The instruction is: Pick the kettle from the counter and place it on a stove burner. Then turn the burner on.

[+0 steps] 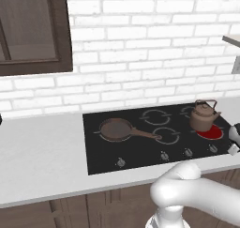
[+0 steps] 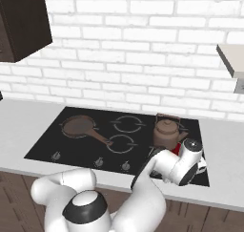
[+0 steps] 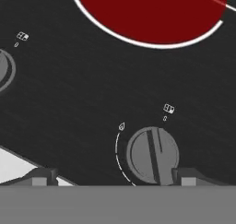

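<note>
**Kettle near the lit burner, end effector over a control knob**

The kettle (image 1: 204, 115) stood upright at the right side of the black glass cooktop (image 1: 108, 152), its wire handle arched above the lid. In the left base view its base sat at the back edge of the stove burner (image 1: 209, 133), whose disc glowed red and showed mostly in front of the kettle; whether the kettle rested squarely on the ring or partly off it could not be told. From the right base view the kettle (image 2: 166, 132) appeared just behind the arm's wrist, with a sliver of red beside it.

The end effector (image 3: 113, 176) was low over the cooktop's front strip, its two dark fingertips (image 3: 39, 177) set wide apart with nothing held between them. The right tip stood just beside a round grey knob (image 3: 152, 155) with a raised bar across its face; contact could not be judged. The red disc (image 3: 152, 11) lay beyond the knob in the hand view.

A brown frying pan (image 1: 117, 129) sat on the left burner, handle pointing toward the middle. The pale countertop (image 1: 42, 161) surrounded the cooktop, and a white brick wall (image 1: 150, 49) rose behind.
</note>
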Tool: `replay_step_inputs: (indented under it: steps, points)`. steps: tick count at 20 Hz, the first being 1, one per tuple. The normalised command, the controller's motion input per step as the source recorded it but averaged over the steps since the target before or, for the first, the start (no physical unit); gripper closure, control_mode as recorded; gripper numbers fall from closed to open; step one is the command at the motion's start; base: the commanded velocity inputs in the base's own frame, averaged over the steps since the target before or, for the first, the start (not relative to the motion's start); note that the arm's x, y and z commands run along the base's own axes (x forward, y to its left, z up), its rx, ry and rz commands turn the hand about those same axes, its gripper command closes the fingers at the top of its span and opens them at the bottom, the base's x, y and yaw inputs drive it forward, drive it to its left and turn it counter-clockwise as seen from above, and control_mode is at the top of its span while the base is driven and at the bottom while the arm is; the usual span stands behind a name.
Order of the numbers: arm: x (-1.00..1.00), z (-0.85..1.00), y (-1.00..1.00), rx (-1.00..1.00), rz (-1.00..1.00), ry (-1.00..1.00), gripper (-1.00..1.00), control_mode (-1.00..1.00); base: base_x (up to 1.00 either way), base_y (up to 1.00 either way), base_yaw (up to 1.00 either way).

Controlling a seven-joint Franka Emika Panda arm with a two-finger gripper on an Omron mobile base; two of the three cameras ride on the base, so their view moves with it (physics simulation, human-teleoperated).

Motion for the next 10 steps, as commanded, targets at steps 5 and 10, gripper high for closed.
replay_step_inputs:
  steps: [5,10]
  points:
    - [-0.61,-0.01,-0.06,0.0,0.0,-0.25,-1.0,-1.0,0.0,0.0,0.0]
    - [0.75,0.0,0.27,-0.12,0.0,0.38,-1.0,-1.0,0.0,0.0,0.0]
